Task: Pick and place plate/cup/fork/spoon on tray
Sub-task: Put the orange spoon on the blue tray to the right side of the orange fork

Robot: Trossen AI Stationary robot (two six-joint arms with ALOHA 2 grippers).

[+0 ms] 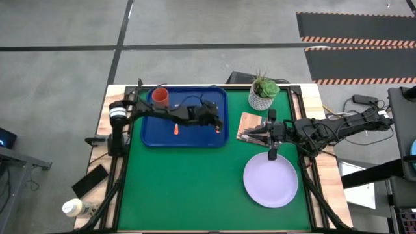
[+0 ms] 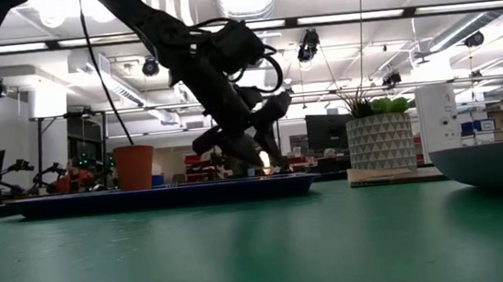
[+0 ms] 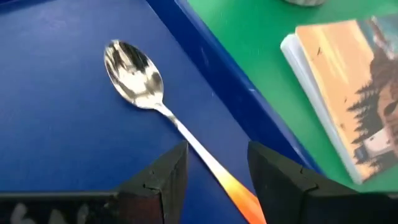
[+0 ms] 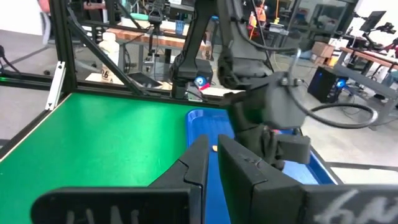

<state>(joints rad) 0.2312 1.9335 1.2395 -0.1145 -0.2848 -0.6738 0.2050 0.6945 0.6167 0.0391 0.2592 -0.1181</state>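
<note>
The dark blue tray lies at the far left of the green mat. The orange-red cup stands in its far left corner. The spoon lies flat on the tray floor near its right rim. My left gripper is open just above it, one finger on either side of the orange handle, touching nothing. A short orange piece, perhaps the fork's handle, lies mid-tray. The lavender plate rests on the mat at the near right. My right gripper is shut and empty, above the book.
A white patterned plant pot stands at the far edge, right of the tray. A book lies on the mat between the tray and my right arm. A phone lies and a bottle stands on the table's wooden near-left border.
</note>
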